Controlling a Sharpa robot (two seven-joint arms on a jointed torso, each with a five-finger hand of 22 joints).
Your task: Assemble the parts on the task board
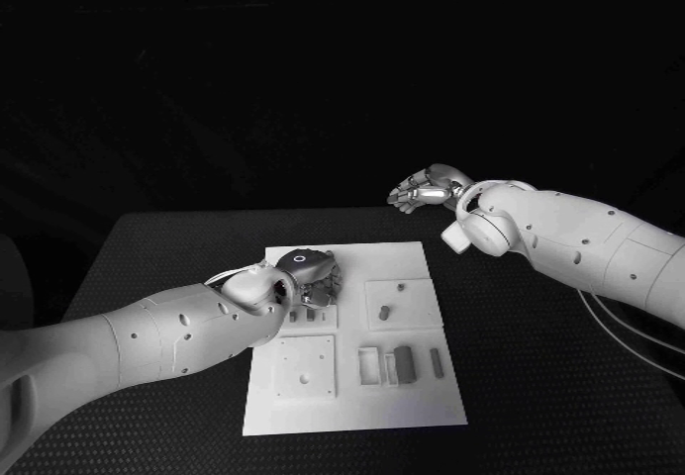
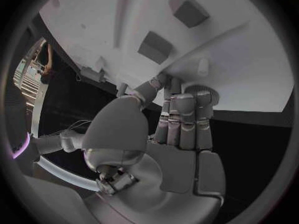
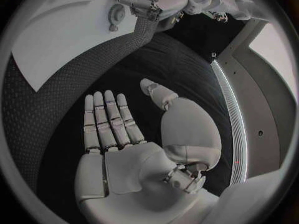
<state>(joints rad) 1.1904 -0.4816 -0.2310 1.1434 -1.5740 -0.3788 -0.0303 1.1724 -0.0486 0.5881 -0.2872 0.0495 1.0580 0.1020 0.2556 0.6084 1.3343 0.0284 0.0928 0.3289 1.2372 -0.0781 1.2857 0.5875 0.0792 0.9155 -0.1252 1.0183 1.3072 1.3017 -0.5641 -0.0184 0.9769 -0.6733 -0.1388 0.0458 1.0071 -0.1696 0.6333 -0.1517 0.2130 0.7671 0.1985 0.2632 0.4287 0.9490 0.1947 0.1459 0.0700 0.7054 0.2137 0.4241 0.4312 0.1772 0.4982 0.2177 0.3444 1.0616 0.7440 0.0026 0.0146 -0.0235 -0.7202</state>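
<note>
Left hand (image 1: 312, 277) down over the far-left part of the task board (image 1: 357, 396), fingers (image 2: 184, 118) held close together and reaching to the board's surface; whether anything is pinched under them, impossible to tell. Just beyond those fingertips in the left wrist view, a small knurled round part (image 2: 199, 90) and a short peg (image 2: 202, 67); further out from the hand, two blocky grey parts (image 2: 156, 47) (image 2: 189, 8) standing on the white plate.

To the right of the left hand, two small parts on a raised square plate, clear of the fingers. Nearer the robot than the hand, a flat square plate (image 1: 306, 366) and a row of slim grey pieces (image 1: 404, 362).

Right hand (image 1: 426, 190) raised well beyond the board's far-right corner, over the black counter (image 1: 556, 396), palm flat, fingers (image 3: 106, 119) straight and spread, holding nothing, well apart from every part.
</note>
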